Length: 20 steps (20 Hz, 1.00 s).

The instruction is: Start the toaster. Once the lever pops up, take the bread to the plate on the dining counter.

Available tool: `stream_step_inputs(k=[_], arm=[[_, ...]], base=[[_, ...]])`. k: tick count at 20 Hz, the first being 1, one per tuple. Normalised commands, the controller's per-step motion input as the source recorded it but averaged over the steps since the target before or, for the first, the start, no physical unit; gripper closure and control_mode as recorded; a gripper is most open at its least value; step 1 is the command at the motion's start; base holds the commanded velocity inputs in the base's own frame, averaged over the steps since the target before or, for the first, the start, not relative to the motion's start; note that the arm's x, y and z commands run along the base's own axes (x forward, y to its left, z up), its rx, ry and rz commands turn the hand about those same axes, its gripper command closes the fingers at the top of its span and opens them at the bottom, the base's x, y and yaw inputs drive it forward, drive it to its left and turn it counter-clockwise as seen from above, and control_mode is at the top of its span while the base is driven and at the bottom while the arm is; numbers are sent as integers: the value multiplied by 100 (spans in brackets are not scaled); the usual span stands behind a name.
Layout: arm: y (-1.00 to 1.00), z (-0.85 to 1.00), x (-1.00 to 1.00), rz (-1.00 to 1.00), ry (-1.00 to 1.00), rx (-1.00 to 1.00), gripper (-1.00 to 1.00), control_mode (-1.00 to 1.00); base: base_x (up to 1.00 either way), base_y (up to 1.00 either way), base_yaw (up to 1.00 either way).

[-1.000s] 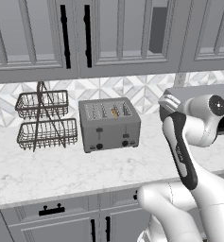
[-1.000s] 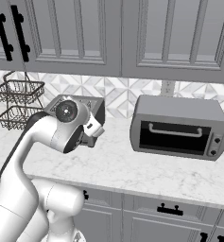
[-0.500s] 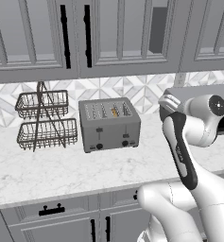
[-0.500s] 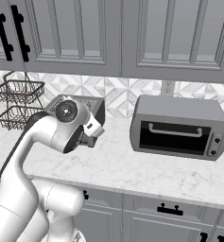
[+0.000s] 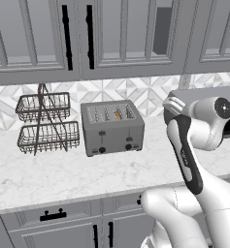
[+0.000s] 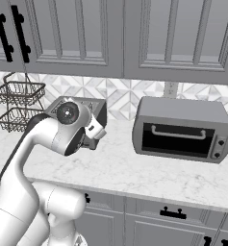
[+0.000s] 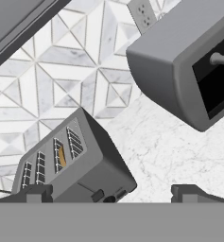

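Toaster [image 5: 112,128] is sitting on the counter [image 5: 63,174] with bread [image 5: 117,115] in a right-hand slot — levers facing the robot. Gripper [image 7: 111,193] is hovering to its right, fingers spread wide, holding nothing — reach goes leftward and down.

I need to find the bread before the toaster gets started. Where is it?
The bread sits down in the toaster, in its third slot from the left in the left base view, between the wire basket rack and the toaster oven.
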Motion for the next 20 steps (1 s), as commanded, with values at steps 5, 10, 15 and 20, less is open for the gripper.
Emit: stream_step_inputs(k=[5,10,15,20], arm=[[0,0,0,0,0,0,-100,-100],[0,0,0,0,0,0,-100,-100],[0,0,0,0,0,0,-100,-100],[0,0,0,0,0,0,-100,-100]], base=[[0,0,0],[0,0,0],[0,0,0],[0,0,0]])
